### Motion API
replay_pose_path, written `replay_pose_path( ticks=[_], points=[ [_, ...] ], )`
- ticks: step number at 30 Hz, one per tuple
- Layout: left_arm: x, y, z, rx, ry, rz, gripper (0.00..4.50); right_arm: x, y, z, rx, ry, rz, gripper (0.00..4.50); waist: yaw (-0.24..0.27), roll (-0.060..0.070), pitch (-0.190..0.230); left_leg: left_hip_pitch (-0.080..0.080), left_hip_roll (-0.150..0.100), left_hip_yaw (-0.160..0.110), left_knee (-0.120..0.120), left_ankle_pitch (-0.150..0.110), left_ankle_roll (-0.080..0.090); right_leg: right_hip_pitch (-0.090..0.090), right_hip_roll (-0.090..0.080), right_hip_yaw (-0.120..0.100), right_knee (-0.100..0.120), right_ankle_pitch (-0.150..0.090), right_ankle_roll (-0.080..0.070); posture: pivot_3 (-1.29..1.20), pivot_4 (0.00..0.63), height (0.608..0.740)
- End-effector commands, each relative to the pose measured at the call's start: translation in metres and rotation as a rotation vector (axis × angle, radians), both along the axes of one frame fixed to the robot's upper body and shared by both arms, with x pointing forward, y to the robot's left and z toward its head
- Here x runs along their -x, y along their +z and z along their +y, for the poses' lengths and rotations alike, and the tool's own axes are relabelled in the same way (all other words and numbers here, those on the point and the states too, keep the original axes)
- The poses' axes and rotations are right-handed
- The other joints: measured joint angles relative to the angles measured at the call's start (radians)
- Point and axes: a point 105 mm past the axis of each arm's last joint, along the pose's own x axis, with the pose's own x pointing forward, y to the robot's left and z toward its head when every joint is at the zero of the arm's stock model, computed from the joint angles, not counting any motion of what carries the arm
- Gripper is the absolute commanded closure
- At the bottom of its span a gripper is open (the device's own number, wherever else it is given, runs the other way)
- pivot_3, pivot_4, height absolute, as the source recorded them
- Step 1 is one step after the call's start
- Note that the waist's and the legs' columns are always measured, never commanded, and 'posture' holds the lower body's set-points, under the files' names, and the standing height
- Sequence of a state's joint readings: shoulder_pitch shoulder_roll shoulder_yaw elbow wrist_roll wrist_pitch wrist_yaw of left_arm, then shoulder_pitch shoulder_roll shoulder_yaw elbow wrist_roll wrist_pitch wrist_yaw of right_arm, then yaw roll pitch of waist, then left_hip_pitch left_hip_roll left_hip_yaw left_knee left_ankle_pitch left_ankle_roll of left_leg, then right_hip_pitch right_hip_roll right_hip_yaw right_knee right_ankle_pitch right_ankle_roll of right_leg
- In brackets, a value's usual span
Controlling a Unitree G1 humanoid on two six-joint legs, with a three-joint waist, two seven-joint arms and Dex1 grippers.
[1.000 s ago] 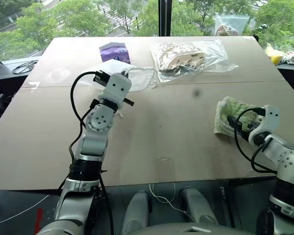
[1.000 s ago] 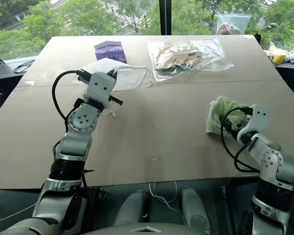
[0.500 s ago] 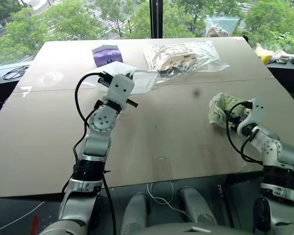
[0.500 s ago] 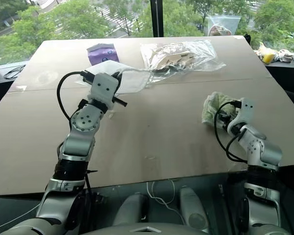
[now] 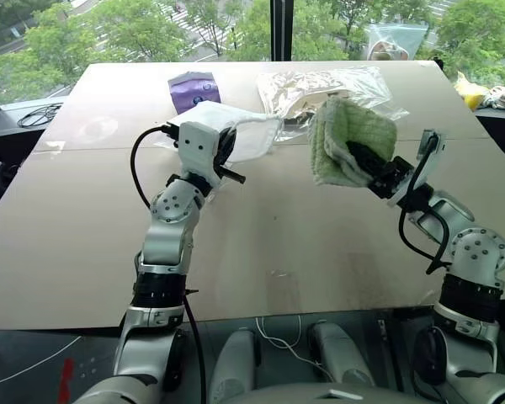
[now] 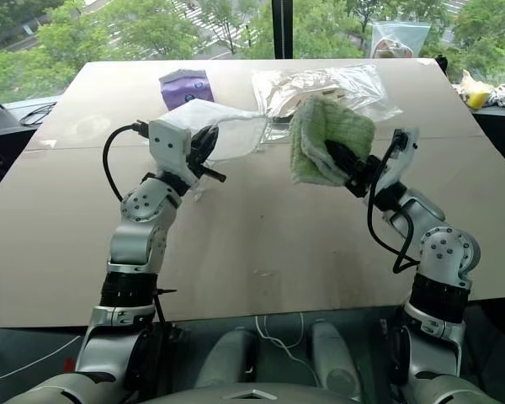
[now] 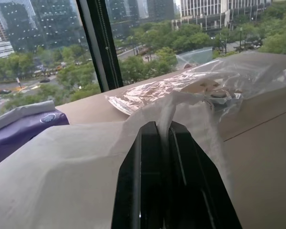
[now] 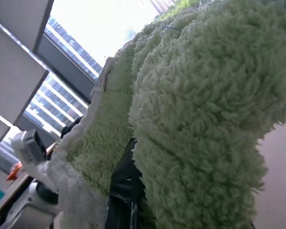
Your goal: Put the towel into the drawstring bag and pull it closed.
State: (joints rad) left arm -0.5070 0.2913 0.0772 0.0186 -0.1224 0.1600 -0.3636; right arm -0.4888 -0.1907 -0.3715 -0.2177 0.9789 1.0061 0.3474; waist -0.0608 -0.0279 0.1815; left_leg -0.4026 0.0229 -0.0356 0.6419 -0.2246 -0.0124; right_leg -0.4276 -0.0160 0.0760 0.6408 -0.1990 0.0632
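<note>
Right end effector (image 5: 364, 162): clamped on the towel (image 5: 347, 139). The light green terry pad is lifted clear of the worktop (image 5: 278, 227), hanging folded around the black fingers, right of centre and in front of the clear plastic zip bag (image 5: 353, 84). In the right wrist view the fluffy pile bulges over a dark finger (image 8: 125, 176) that shows through a fold.

Left end effector (image 7: 161, 138): fingers pressed together, pinching a gathered fold of the drawstring bag (image 5: 236, 135). The bag is translucent white and thin; it is held up at the pinch while the rest hangs above the worktop, left of centre and to the far side. In the left wrist view the fabric is pinched between both finger tips and spreads out on either side of them.

Towel and drawstring bag are apart, with a gap of bare worktop between them; the towel sits to the right of the bag's right-hand edge and at about the same height.

Other items: purple tissue pack (image 5: 191, 87) at the far left, just beyond the drawstring bag. The clear zip bag of beige items lies at the far centre-right. Whether the bag's mouth is open, I cannot tell.
</note>
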Motion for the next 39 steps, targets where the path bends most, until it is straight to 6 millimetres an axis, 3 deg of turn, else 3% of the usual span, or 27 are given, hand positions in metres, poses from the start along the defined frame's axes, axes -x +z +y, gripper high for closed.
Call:
replay_pose_path(
  ticks=[1, 11, 16, 21, 24, 29, 35, 39],
  points=[
    [0.005, 0.019, -0.007, 0.029, -0.080, -0.065, 4.50, 0.005, -0.003, 0.024, 0.064, 0.100, 0.019, 4.49, 0.000, 0.000, 0.000, 0.000, 0.000, 0.000, 0.000, 0.000, 0.000, 0.000, 0.000, 0.000, 0.000, 0.000, 0.000, 0.00, 0.150, 0.740],
    [0.033, 0.025, -0.047, 0.062, -0.406, -0.060, 4.50, 0.000, -0.012, 0.039, 0.088, 0.194, 0.087, 4.49, 0.001, 0.000, 0.000, 0.000, 0.000, 0.000, 0.000, 0.000, 0.000, 0.000, 0.000, 0.000, 0.000, 0.000, 0.000, 0.00, 0.150, 0.740],
    [0.042, 0.024, -0.058, 0.077, -0.480, -0.040, 4.50, 0.016, -0.022, 0.048, 0.104, 0.285, 0.118, 4.49, 0.000, 0.000, 0.000, -0.001, 0.000, 0.000, 0.000, 0.000, 0.000, -0.001, 0.000, 0.000, 0.000, 0.000, 0.000, 0.00, 0.150, 0.740],
    [0.058, 0.018, -0.072, 0.098, -0.604, 0.011, 4.50, 0.032, -0.018, 0.060, 0.087, 0.381, 0.108, 4.49, -0.003, 0.000, 0.000, -0.001, 0.000, 0.000, 0.000, 0.000, 0.000, -0.001, 0.000, 0.000, 0.000, 0.000, 0.000, 0.00, 0.150, 0.740],
    [0.063, 0.016, -0.076, 0.116, -0.642, 0.034, 4.50, 0.028, -0.015, 0.064, 0.012, 0.361, 0.136, 4.49, -0.005, 0.000, 0.000, 0.000, 0.000, 0.000, 0.000, 0.000, 0.000, -0.001, 0.001, 0.000, 0.000, 0.000, 0.000, 0.00, 0.150, 0.740],
    [0.070, 0.012, -0.081, 0.142, -0.689, 0.075, 4.50, 0.015, -0.017, 0.073, -0.304, 0.293, 0.277, 4.49, -0.008, 0.000, 0.000, 0.000, 0.001, 0.000, 0.000, 0.000, 0.000, -0.001, 0.001, 0.000, 0.000, 0.000, 0.000, 0.00, 0.150, 0.740],
    [0.073, 0.005, -0.083, 0.159, -0.710, 0.109, 4.50, -0.010, -0.001, 0.063, -0.669, 0.147, 0.385, 4.49, -0.002, 0.001, 0.000, -0.003, 0.000, -0.001, 0.001, 0.000, 0.000, -0.001, 0.000, -0.001, -0.002, 0.000, 0.000, 0.00, 0.150, 0.740],
    [0.078, 0.000, -0.086, 0.164, -0.739, 0.134, 4.50, -0.015, -0.008, 0.074, -0.594, 0.088, 0.420, 4.49, -0.010, 0.001, 0.000, -0.008, 0.000, -0.002, 0.002, 0.000, 0.000, -0.005, 0.000, -0.002, -0.003, 0.000, 0.000, 0.00, 0.150, 0.740]
  ],
)
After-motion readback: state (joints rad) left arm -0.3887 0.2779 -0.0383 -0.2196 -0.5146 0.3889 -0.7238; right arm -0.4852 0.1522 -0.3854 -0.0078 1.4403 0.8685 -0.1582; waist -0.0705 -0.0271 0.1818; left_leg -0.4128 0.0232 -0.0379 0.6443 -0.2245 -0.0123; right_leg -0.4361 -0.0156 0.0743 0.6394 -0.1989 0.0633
